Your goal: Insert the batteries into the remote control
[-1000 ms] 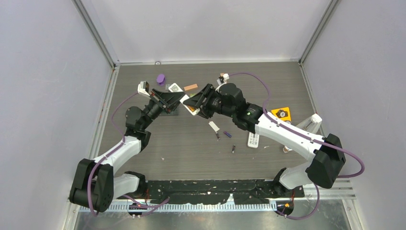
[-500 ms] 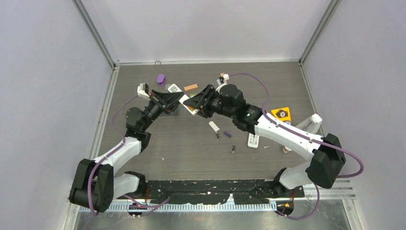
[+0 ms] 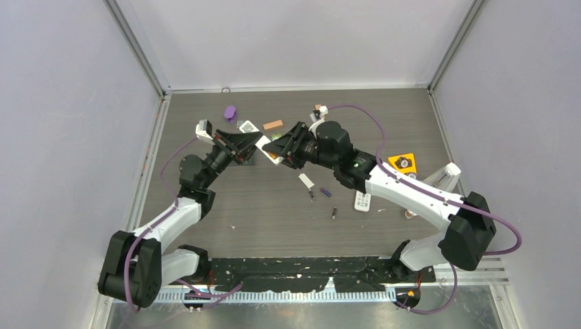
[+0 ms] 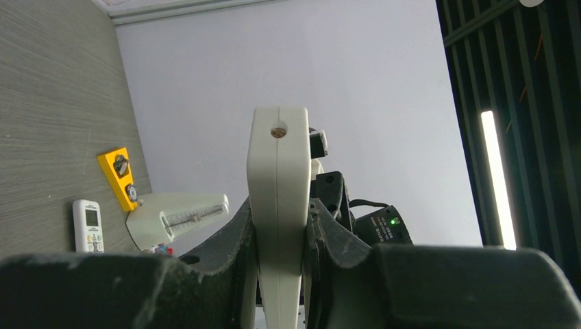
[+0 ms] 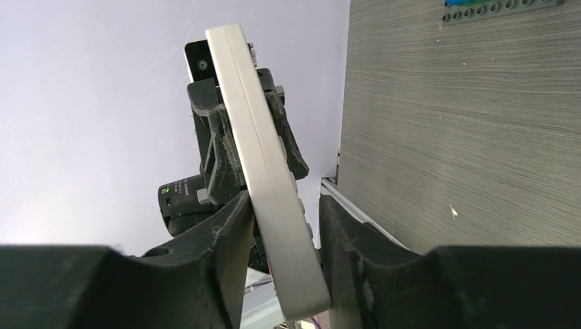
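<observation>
Top view: high above the near edge, looking down over the whole surface. Wrist views: very close, roughly level, facing each other. Both share one white remote (edge-on in each), which the top view also shows.

The surface is a dark grey-brown board with a fine wood grain running across it. Plain, pale lilac-grey walls close it in on three sides: a back wall, a left wall and a right wall. Slim aluminium posts rise slanting at the two far corners, and a thin metal rail runs along the foot of the back wall. Black tape covers the near edge of the surface, with a ribbed metal strip just in front of it. From the left wrist view, dark slats show overhead, with one long bright light bar among them. The lighting is even and soft.
</observation>
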